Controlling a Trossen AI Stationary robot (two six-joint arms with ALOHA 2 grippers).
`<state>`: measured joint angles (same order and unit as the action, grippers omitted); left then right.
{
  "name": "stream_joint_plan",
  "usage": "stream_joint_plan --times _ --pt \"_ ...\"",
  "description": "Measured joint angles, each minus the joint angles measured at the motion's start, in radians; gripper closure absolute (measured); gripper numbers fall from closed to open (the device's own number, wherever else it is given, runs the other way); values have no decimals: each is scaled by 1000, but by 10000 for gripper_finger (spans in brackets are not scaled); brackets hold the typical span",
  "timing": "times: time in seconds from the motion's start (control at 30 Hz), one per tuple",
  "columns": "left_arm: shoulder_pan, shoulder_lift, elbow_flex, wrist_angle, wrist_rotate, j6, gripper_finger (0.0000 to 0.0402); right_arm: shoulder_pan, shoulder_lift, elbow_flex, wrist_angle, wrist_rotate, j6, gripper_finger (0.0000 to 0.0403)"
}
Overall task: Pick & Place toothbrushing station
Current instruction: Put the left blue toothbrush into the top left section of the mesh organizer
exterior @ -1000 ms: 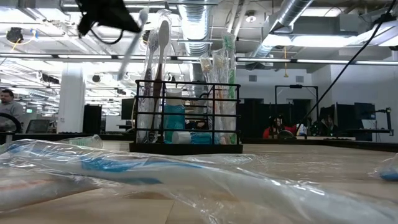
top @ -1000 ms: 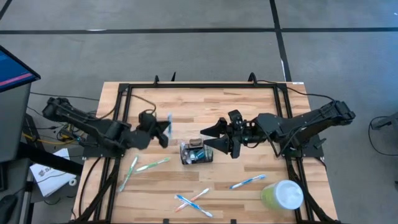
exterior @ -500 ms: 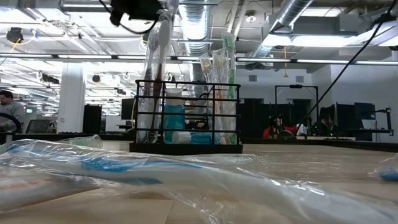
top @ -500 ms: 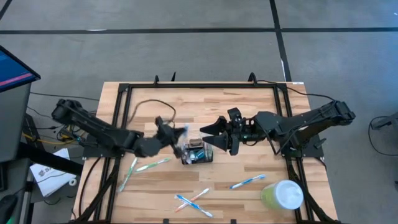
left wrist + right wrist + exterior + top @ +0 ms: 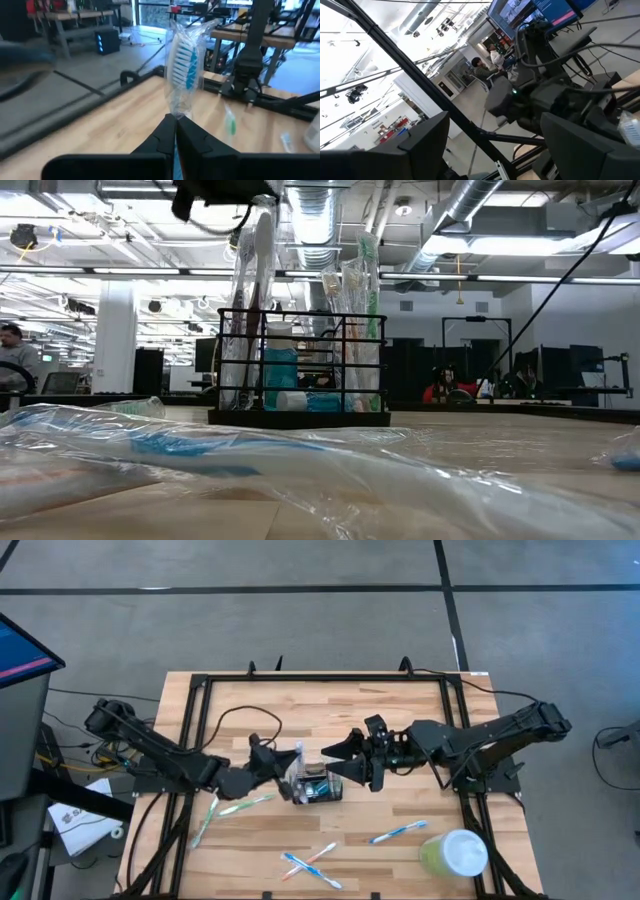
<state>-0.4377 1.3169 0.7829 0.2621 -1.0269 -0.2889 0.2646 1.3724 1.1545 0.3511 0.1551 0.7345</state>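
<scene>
The toothbrushing station (image 5: 316, 786) is a black wire holder (image 5: 300, 370) at the table's middle, with several wrapped toothbrushes and a tube standing in it. My left gripper (image 5: 274, 766) is just left of the holder, shut on a wrapped blue-and-white toothbrush (image 5: 184, 65), which stands over the holder's left end (image 5: 297, 756). My right gripper (image 5: 336, 761) hangs open at the holder's right end, above it, with nothing between its fingers. My left gripper pinches the wrapped toothbrush between its two fingertips, on the plastic-covered handle just below the head (image 5: 176, 111). The fingers come about level from the table's left and lie across the brush. The brush stands nearly upright, head up, lifted clear of the table.
Loose wrapped toothbrushes lie on the near half of the table: two at the left (image 5: 232, 808), a crossed pair (image 5: 310, 862) in the middle, one at the right (image 5: 398, 832). A pale green cup with a white lid (image 5: 455, 855) stands at the near right corner.
My left gripper has moved toward the table's right, up to the holder, keeping about the same height and rolling at the wrist. The toothbrush it carries has gone from tilted to nearly upright and now stands over the holder's left end.
</scene>
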Motion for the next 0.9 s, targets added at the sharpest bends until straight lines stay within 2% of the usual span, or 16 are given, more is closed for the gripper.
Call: stream_joint_plan --times 0.13,0.3,0.5,0.9 --pt "-14 -58 -127 105 -12 -87 401 0 0 0 -3 -1 0 98" --pt "-16 -129 -250 271 2 -89 401 3 0 0 -8 -1 0 98" --pt "-16 -159 -286 280 68 -103 401 2 0 0 -8 -2 -1 98" --pt "-15 -85 -309 286 74 -135 401 -7 7 0 -4 -2 -8 98"
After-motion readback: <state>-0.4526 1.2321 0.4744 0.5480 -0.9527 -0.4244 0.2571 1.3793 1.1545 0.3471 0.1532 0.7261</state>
